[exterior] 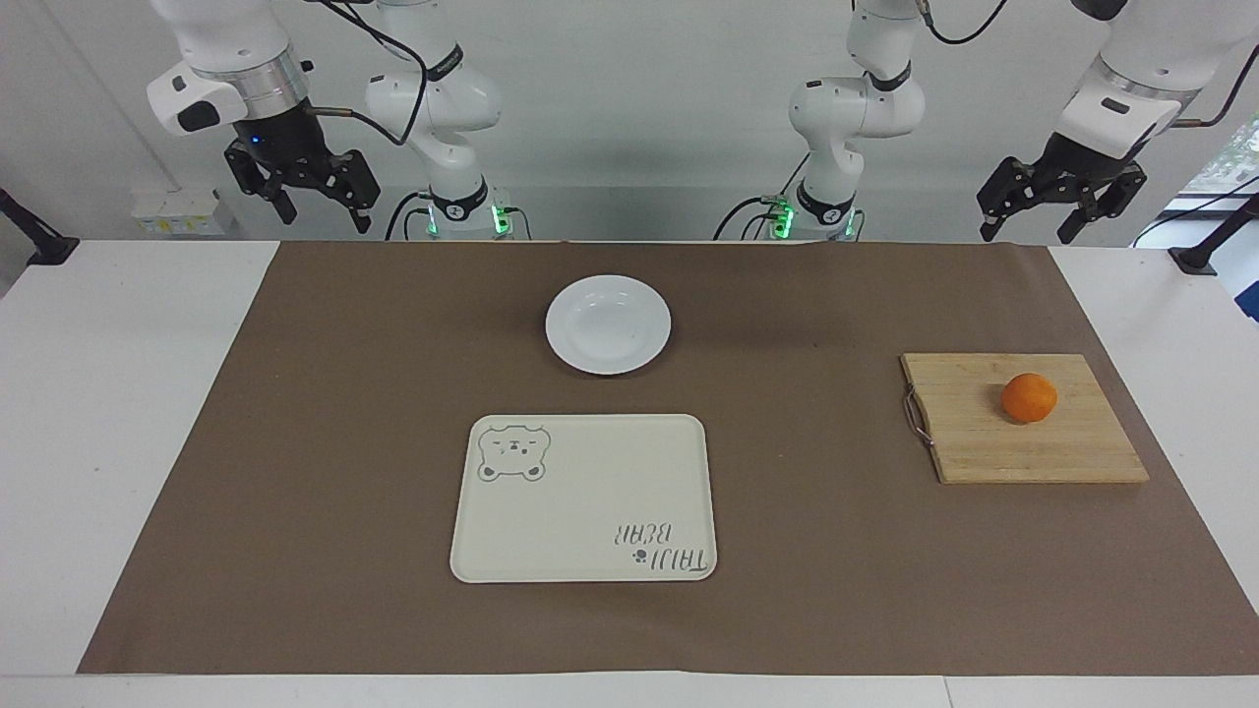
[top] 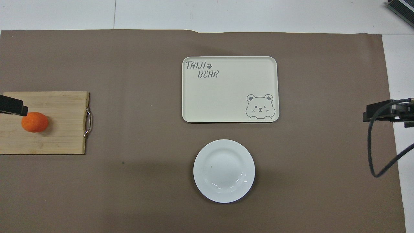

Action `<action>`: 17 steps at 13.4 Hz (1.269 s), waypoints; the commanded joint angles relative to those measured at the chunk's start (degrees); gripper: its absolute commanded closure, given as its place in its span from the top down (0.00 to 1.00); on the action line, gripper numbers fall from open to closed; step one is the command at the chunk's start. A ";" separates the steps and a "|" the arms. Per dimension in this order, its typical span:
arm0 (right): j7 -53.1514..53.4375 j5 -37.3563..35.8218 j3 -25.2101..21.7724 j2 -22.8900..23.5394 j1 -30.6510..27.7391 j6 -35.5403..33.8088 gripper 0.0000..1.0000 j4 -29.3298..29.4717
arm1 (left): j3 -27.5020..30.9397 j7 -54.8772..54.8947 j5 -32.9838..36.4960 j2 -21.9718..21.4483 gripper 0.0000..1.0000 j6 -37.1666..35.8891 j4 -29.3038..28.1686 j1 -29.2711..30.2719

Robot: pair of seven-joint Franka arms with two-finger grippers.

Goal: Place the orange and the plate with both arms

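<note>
Orange (exterior: pixel 1029 397): right of the facing frame, resting on a wooden cutting board (exterior: pixel 1023 433) toward the left arm's end of the bench; left edge of the overhead frame.
Plate (exterior: pixel 608 324): centre of the facing frame, bare, on the brown mat (exterior: pixel 344 442), nearer to the robots than the tray.
Cream tray (exterior: pixel 585 501): lower centre of the facing frame, bear drawing and lettering on it, nothing in it.
Left gripper (exterior: pixel 1041 228): upper right of the facing frame, raised in the air, fingers wide apart, holding nothing.
Right gripper (exterior: pixel 317 211): upper left of the facing frame, raised in the air, fingers wide apart, holding nothing.
Bench (exterior: pixel 118 413): white, the mat covering its middle.
</note>
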 commanded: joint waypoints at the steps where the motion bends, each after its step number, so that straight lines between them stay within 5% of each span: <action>1: -2.71 -0.01 0.33 0.29 -0.73 0.38 1.00 0.20 | -0.41 -0.21 0.60 -1.55 1.00 0.69 -1.88 0.42; 17: -2.98 1.22 0.06 0.02 -0.73 -0.23 1.00 0.19 | -0.50 -0.12 0.68 -1.46 1.00 0.69 -1.70 0.33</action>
